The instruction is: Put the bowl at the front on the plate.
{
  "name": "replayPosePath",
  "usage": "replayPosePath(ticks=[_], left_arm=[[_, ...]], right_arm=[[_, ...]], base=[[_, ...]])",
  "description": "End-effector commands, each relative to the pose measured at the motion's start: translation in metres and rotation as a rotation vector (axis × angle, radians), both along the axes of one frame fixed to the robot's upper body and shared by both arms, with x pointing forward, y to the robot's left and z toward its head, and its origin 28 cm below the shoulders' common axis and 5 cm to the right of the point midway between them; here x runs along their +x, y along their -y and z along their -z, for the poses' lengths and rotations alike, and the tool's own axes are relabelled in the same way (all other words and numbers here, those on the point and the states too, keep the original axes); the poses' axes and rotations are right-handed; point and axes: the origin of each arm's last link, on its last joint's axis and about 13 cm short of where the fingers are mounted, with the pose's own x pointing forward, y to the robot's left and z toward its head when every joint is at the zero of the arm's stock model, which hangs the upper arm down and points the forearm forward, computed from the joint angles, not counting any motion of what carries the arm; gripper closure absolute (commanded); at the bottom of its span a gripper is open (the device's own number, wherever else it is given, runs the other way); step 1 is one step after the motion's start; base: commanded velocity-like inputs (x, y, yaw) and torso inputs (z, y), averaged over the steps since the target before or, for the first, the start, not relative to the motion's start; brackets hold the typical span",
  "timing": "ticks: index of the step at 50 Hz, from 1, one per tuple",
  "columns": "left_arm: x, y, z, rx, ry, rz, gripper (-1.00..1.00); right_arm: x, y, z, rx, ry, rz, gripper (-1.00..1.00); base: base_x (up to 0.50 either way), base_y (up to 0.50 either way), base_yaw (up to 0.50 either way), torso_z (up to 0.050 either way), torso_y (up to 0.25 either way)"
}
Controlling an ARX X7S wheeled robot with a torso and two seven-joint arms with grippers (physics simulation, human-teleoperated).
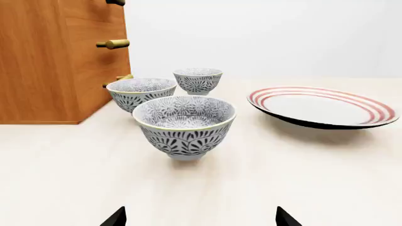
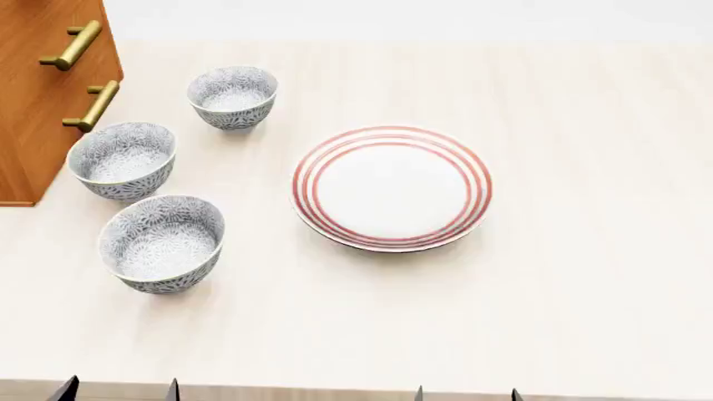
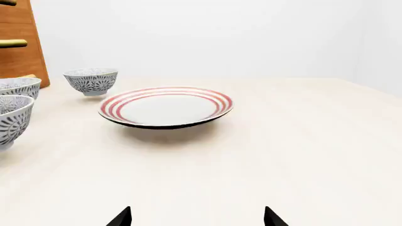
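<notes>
The bowl at the front (image 2: 162,243) is white with a dense grey-blue flower pattern and stands upright on the table (image 2: 579,251), nearest to me of three alike. It also shows in the left wrist view as the closest bowl (image 1: 184,125), and at the edge of the right wrist view (image 3: 11,120). The plate (image 2: 391,188), white with red rings, lies to the right of the bowls (image 1: 323,106) (image 3: 166,106). My left gripper (image 2: 118,393) is open near the table's front edge, well short of the bowl. My right gripper (image 2: 467,395) is open too, in front of the plate.
Two more patterned bowls stand behind the front one: a middle bowl (image 2: 122,160) and a far bowl (image 2: 233,97). A wooden cabinet (image 2: 39,92) with brass handles stands at the back left, close beside the middle bowl.
</notes>
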Motion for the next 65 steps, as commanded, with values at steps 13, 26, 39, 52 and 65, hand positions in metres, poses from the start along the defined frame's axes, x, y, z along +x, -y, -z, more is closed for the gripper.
replayPosePath(ticks=[13,26,39,52,65], left_arm=[[0.0,-0.001,0.0,0.007,-0.03,0.006,-1.0],[0.014,0.004,-0.054,0.022,-0.042,0.042,-1.0],[0.028,0.01,-0.13,-0.041,-0.068,0.118,-1.0],[0.049,0.013,-0.216,0.006,0.06,0.136,-1.0],[0.058,0.019,-0.277,-0.046,0.093,0.176,-1.0]], right_arm=[[-0.001,0.001,0.001,0.016,-0.021,0.022,-1.0],[0.011,0.003,-0.043,0.066,-0.061,0.017,-1.0],[0.016,0.012,-0.13,0.024,-0.037,-0.02,-1.0],[0.029,0.021,-0.223,-0.071,0.057,-0.037,-1.0],[0.038,0.027,-0.286,-0.157,0.127,-0.053,-1.0]], base=[[0.0,0.0,0.0,0.0,0.0],[0.0,0.0,0.0,0.0,0.0],[0.0,0.0,0.0,0.0,0.0],[0.0,0.0,0.0,0.0,0.0],[0.0,0.0,0.0,0.0,0.0]])
